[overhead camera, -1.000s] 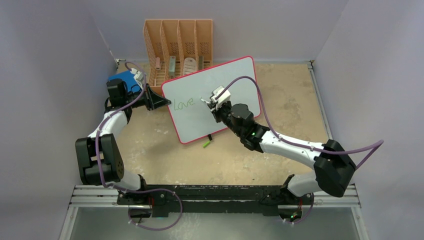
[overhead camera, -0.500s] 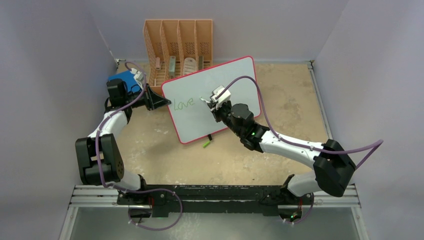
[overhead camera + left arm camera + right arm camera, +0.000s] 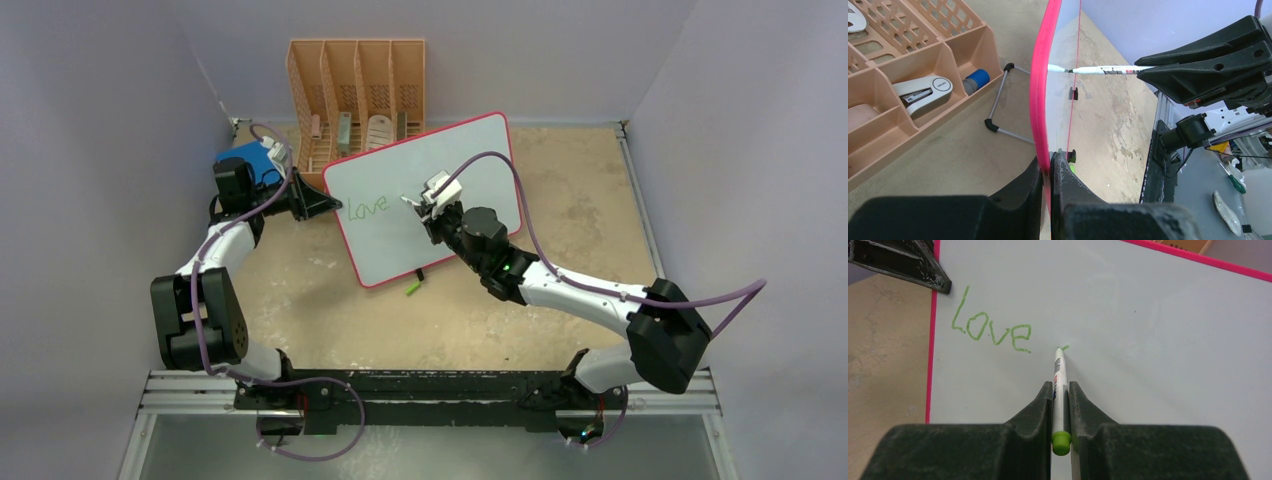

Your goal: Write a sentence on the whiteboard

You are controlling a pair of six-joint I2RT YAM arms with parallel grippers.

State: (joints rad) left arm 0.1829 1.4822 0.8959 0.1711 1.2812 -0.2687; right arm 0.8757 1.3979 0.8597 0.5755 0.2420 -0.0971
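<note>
Right wrist view is showing the right gripper (image 3: 1060,386) clamping a white marker (image 3: 1059,371), the jaws narrowed to the width of the barrel and the green tail end poking out behind the fingers. The marker's tip is touching, or all but touching, the whiteboard (image 3: 1158,330) at a short green tick just to the right of the sentence (image 3: 991,331), of which only "Love" is standing so far. I judge the writing step to be under way, with the second word barely beginning and most of the sentence yet to be written. The next move is calling for small, steady strokes under light contact, working rightward on the same line without dragging across the finished word. The left gripper (image 3: 1050,161) is pinching the whiteboard's left edge, its jaws nearly together around the thin rim, bracing it against the pen's push. The whiteboard is standing tilted toward the far edge of the desk, a little left of centre, just in front of the peach organiser (image 3: 357,95) sitting against that far edge.
</note>
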